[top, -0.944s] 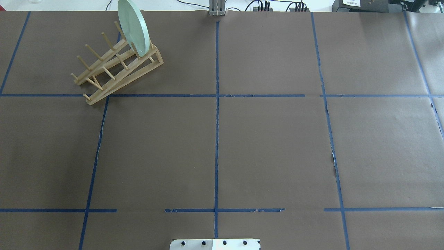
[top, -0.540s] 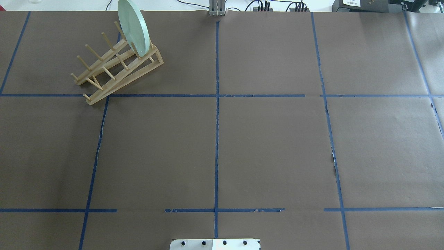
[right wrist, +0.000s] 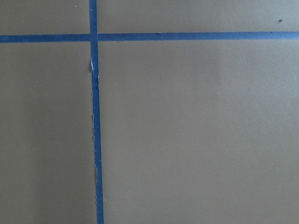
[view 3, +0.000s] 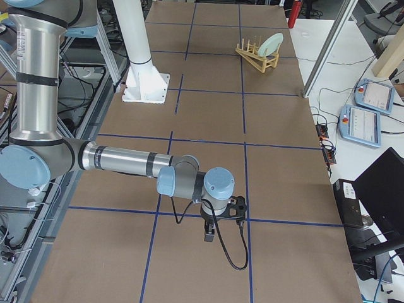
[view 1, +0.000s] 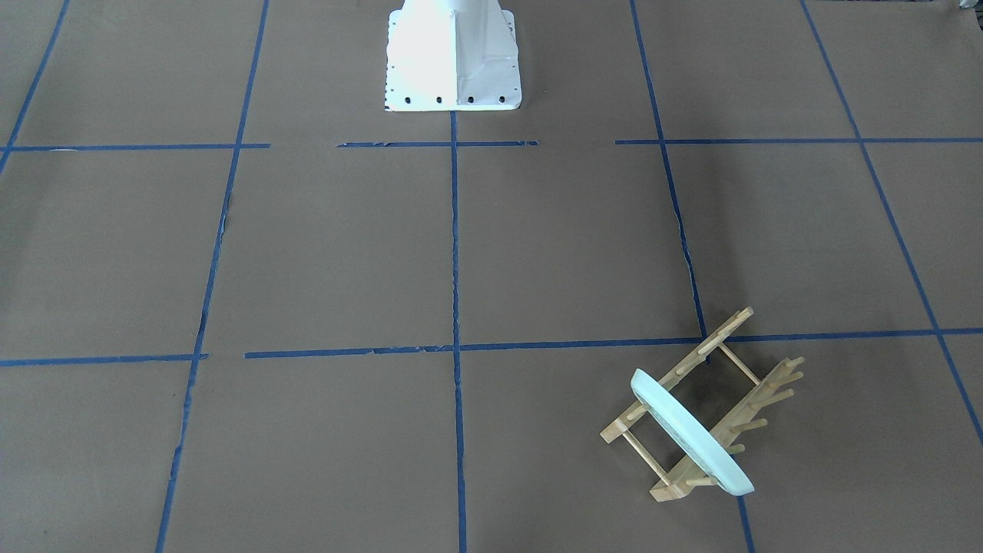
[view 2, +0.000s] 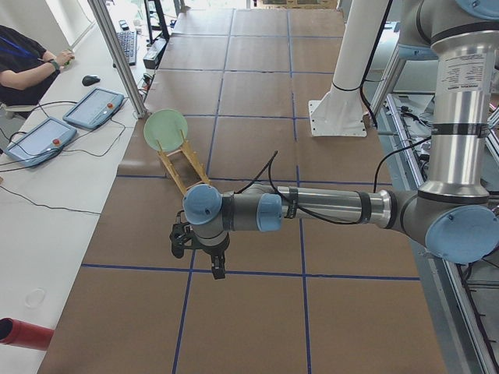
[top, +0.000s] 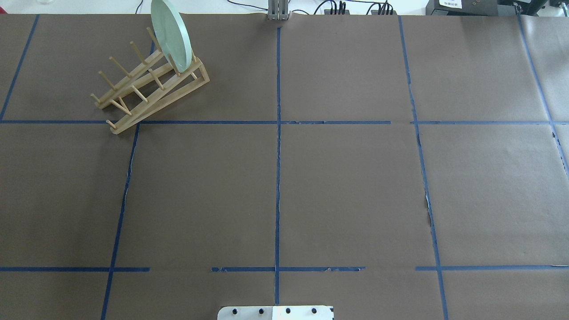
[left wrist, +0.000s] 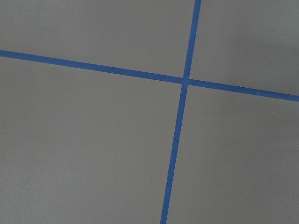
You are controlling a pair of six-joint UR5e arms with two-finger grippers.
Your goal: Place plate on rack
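The pale mint-green plate [top: 171,33] stands on edge in the end slot of the light-wood rack [top: 169,95], at the table's far left. It leans against the pegs and nothing holds it. Plate [view 1: 691,434] and rack [view 1: 710,343] also show in the front-facing view. My left gripper [view 2: 204,253] shows only in the exterior left view, well short of the rack [view 2: 181,167]; I cannot tell its state. My right gripper [view 3: 214,227] shows only in the exterior right view, far from the plate [view 3: 273,43]; I cannot tell its state. Both wrist views show only brown paper and blue tape.
The robot's white base plate [top: 275,312] sits at the near middle edge. An aluminium post [view 2: 125,62] stands by the rack. An operator [view 2: 23,54] and teach pendants [view 2: 93,105] are beyond the table edge. A red cylinder [view 2: 23,333] lies off the table.
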